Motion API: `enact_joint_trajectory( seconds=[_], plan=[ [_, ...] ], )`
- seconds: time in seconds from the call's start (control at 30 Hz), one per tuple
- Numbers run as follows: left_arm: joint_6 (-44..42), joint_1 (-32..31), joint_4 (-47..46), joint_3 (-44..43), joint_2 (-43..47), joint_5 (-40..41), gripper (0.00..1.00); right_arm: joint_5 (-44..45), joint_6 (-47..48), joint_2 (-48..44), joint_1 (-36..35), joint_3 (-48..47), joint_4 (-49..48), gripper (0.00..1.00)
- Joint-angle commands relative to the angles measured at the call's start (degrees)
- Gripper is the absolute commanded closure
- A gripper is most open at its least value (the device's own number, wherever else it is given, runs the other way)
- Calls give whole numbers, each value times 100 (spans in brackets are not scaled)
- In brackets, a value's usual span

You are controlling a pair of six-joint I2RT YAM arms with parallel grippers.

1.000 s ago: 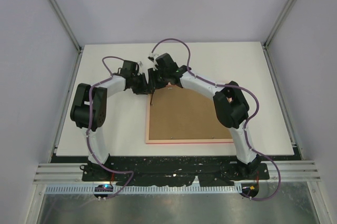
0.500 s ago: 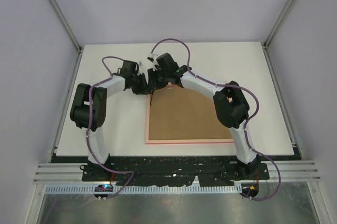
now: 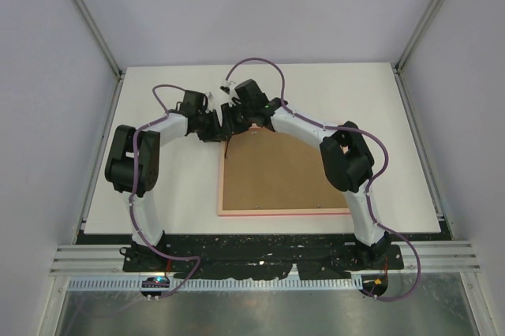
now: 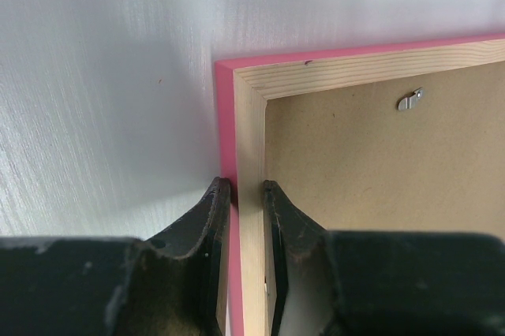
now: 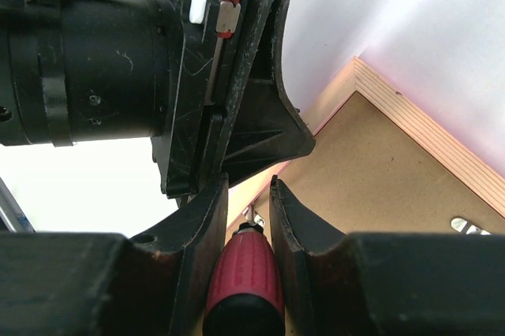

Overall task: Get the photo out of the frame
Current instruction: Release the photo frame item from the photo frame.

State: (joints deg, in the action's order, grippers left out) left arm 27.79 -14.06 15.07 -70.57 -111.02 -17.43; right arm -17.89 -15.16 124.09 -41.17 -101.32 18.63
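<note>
White tabletop filled the walled cell, and on it your frame lay flat on its face, right of centre and toward the near edge, with the pink rim showing around a plain brown backing board. You could not see the photo in any view. Both arms reached in to the frame's far left corner, where the left gripper and the right gripper sat just beside each other. From the left wrist, your left gripper had its two fingers clamped across the frame's left rail, one finger on the outer pink side against the table and the other on the inner side at the edge of the board. A small metal turn clip sat on the board near the far rail. From the right wrist, your right gripper was closed on a red-handled tool, the handle pinched between both fingers, with the left gripper's black body directly ahead of it and the frame's wooden corner beyond.
</note>
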Motion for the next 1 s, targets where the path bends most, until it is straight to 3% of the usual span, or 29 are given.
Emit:
enact_joint_trajectory(
  seconds=[0.0, 0.5, 0.97],
  plan=[
    [-177, 71, 119, 78, 90, 363, 91, -364, 109, -298, -111, 103, 149, 92],
    [-151, 132, 75, 122, 116, 372, 100, -654, 373, -430, -111, 367, 70, 92],
    [-134, 141, 75, 131, 125, 372, 100, -917, 663, -570, -120, 613, -9, 92]
  ],
)
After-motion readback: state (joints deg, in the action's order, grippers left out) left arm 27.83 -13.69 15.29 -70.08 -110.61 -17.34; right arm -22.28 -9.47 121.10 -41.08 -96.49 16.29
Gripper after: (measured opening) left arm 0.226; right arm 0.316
